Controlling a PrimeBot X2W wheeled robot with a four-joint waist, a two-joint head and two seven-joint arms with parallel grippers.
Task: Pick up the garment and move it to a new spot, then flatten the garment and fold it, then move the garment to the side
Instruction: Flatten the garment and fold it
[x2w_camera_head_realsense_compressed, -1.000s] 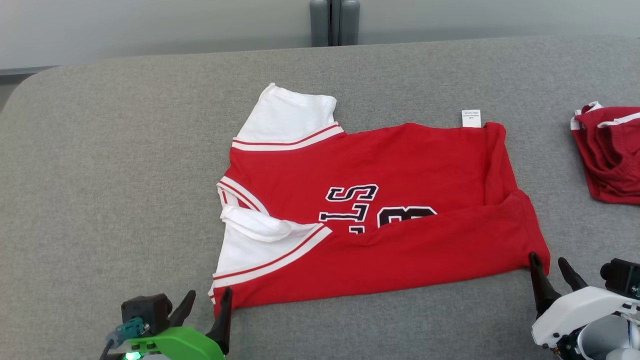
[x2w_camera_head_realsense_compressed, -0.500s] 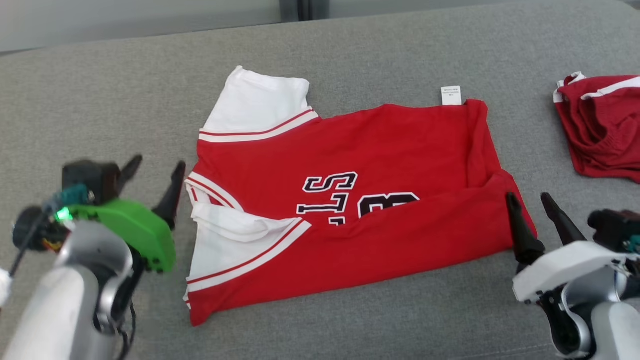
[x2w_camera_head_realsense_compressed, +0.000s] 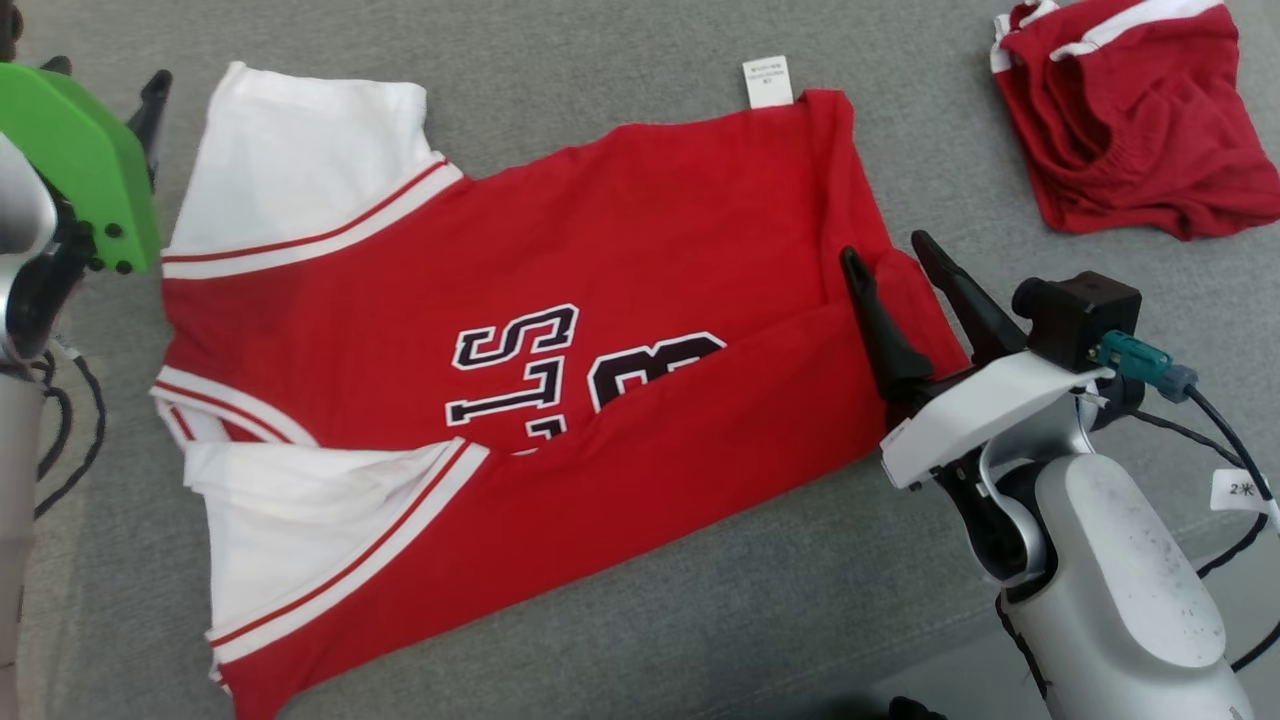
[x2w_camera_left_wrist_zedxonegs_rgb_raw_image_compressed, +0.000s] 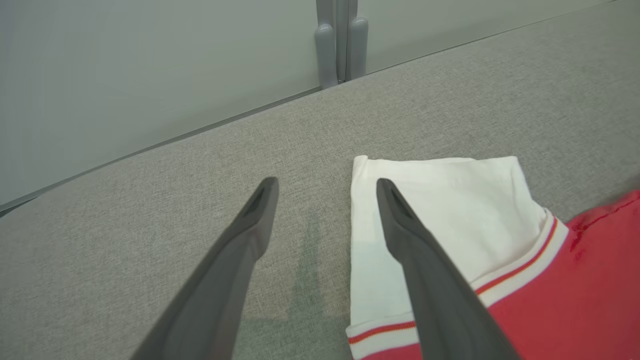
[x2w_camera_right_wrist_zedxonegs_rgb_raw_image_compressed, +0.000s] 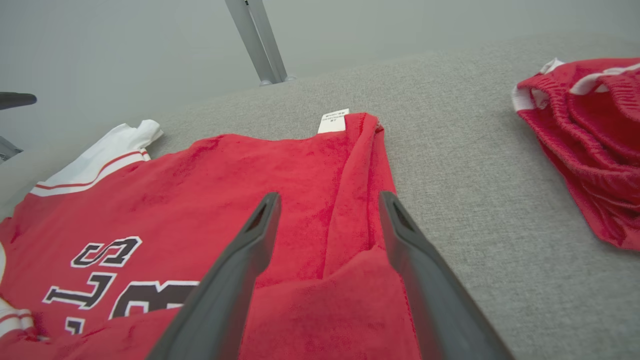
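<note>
The garment (x2w_camera_head_realsense_compressed: 560, 260) is a red jersey with white sleeves and black-and-white lettering, lying flat on the grey table (x2w_camera_head_realsense_compressed: 620, 60). Its near edge is folded up over the lettering. My left gripper (x2w_camera_head_realsense_compressed: 108, 72), green-housed, hovers open at the far left beside the far white sleeve (x2w_camera_left_wrist_zedxonegs_rgb_raw_image_compressed: 450, 210). In the left wrist view, the left gripper (x2w_camera_left_wrist_zedxonegs_rgb_raw_image_compressed: 326, 185) has one finger over the sleeve's edge and the other over bare table. My right gripper (x2w_camera_head_realsense_compressed: 885, 250) stands open over the garment's right edge. In the right wrist view, nothing lies between the right gripper's (x2w_camera_right_wrist_zedxonegs_rgb_raw_image_compressed: 328, 197) fingers, which straddle a rumpled red fold.
A second red garment with white trim (x2w_camera_head_realsense_compressed: 1120, 110) lies bunched at the far right (x2w_camera_right_wrist_zedxonegs_rgb_raw_image_compressed: 590, 135). A white label (x2w_camera_head_realsense_compressed: 768, 80) sticks out at the jersey's far edge. Grey posts (x2w_camera_left_wrist_zedxonegs_rgb_raw_image_compressed: 340, 40) stand behind the table. The table's front edge (x2w_camera_head_realsense_compressed: 900, 650) runs near my right arm.
The head view has tilted down and shifted. My left gripper went from the jersey's near left corner to the far sleeve. My right gripper moved farther along the right edge and opened wider.
</note>
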